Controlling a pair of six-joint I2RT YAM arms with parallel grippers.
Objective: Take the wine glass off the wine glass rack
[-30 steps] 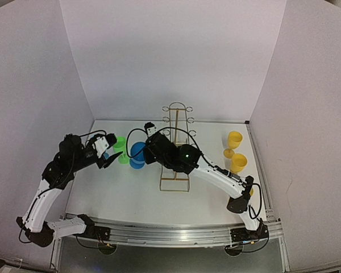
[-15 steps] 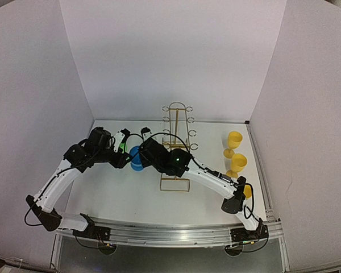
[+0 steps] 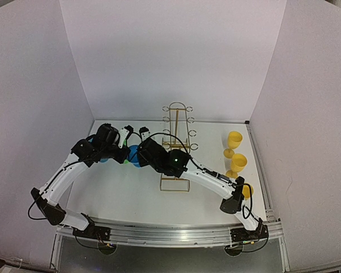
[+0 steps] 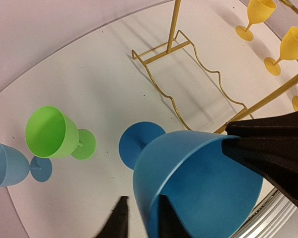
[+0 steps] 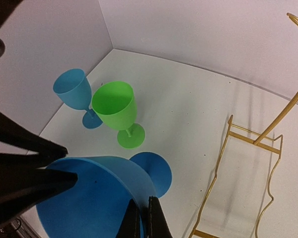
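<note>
The blue wine glass (image 3: 134,154) is off the gold wire wine glass rack (image 3: 176,149), to its left, foot (image 4: 141,144) low over the table. My right gripper (image 5: 143,201) is shut on the bowl's rim (image 5: 89,198); in the top view that gripper (image 3: 143,152) sits beside the bowl. My left gripper (image 4: 141,201) straddles the opposite side of the rim (image 4: 203,183), one finger inside the bowl and the other outside. A thin gap shows beside the outer finger, so the jaws stand open. From above, this gripper (image 3: 127,152) meets the glass from the left.
A green glass (image 4: 52,131) and a light blue glass (image 4: 5,163) stand just left of the blue one. Yellow glasses (image 3: 235,139) (image 3: 238,162) stand at the right edge. The rack's base (image 5: 268,144) lies close on the right. White walls enclose the table.
My left arm has swung right from beside the green glass to the blue glass, and its jaws have narrowed around the rim. The right gripper and glass shifted slightly left.
</note>
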